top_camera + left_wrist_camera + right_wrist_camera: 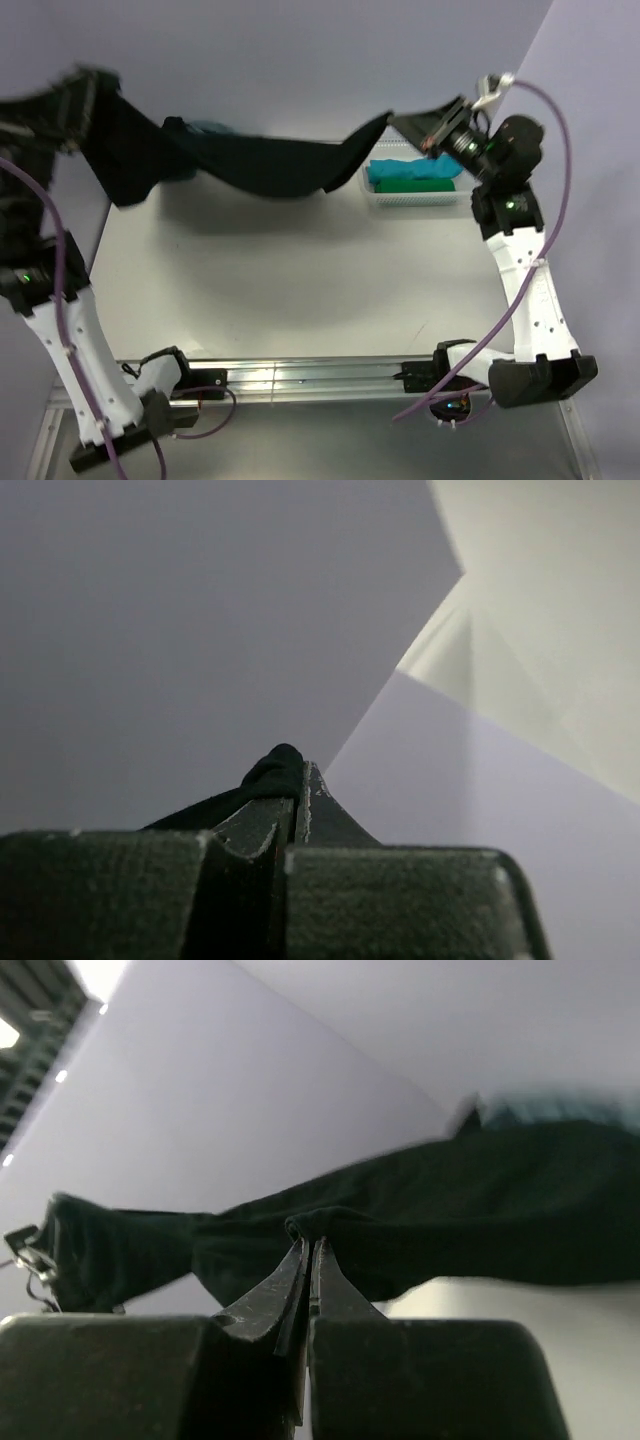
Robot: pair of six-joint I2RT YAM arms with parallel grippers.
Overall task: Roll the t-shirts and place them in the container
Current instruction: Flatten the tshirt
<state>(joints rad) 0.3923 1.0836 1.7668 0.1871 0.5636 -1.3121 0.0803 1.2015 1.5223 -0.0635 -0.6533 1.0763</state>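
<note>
Soft, even light was thrown from overhead, and a broad, diffuse shadow was cast on the pale grey tabletop (300, 300) under the large black cloth t-shirt (270, 165). Motion blur was seen on the left gripper (78, 92) in the top view. Small glints were caught on the silver metal rail (290, 378). In the right wrist view the bright ceiling lights (8, 1032) were blown out, the shirt's upper right edge was smeared, and the background was left out of focus.
</note>
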